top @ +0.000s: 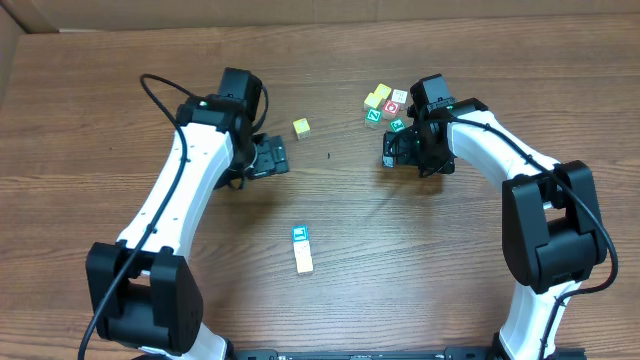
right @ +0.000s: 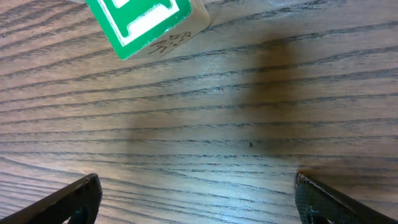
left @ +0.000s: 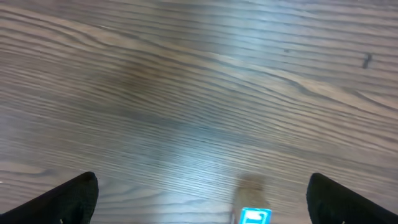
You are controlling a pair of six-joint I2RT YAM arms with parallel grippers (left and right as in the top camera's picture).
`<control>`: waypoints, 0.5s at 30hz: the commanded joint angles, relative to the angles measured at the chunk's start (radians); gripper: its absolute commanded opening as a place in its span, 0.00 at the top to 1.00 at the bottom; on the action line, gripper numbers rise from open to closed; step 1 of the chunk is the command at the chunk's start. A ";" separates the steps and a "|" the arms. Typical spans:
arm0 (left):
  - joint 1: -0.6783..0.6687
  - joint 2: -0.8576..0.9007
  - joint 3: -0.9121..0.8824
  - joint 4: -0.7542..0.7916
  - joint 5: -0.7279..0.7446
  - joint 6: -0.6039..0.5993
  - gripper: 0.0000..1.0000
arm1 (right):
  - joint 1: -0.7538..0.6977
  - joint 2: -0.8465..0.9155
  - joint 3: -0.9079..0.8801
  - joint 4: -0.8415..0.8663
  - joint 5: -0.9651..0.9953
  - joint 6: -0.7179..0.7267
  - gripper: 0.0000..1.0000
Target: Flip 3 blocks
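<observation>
A wooden table [top: 330,300] seen from above, with small toy cubes scattered on it. The left pincer [top: 272,157] hangs well above bare wood left of the middle. Its fingers are spread wide with nothing between them, and its wrist camera shows the two dark fingertips [left: 74,199] at the bottom corners of the view. The pale yellow block [top: 301,127] sits a little beyond this pincer and to its right, not touching it. The blue block [top: 300,234], which has a white mark on top, lies near the middle of the table, closer to the robot. The cream block [top: 304,261] sits right against its near side, and the two seem to touch. The right pincer [top: 395,150] is also wide open and holds nothing. It is just beside a green-marked cube [top: 397,125] at the near edge of a small cluster of cubes [top: 383,92] toward the far right.
</observation>
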 commanded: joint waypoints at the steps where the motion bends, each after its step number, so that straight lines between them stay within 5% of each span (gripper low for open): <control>1: 0.003 0.005 0.013 0.006 -0.049 -0.003 0.00 | -0.003 -0.001 0.001 0.004 0.000 -0.001 0.00; 15: 0.003 0.005 0.013 0.013 -0.049 -0.003 0.00 | -0.003 -0.001 0.001 0.004 0.000 -0.001 0.00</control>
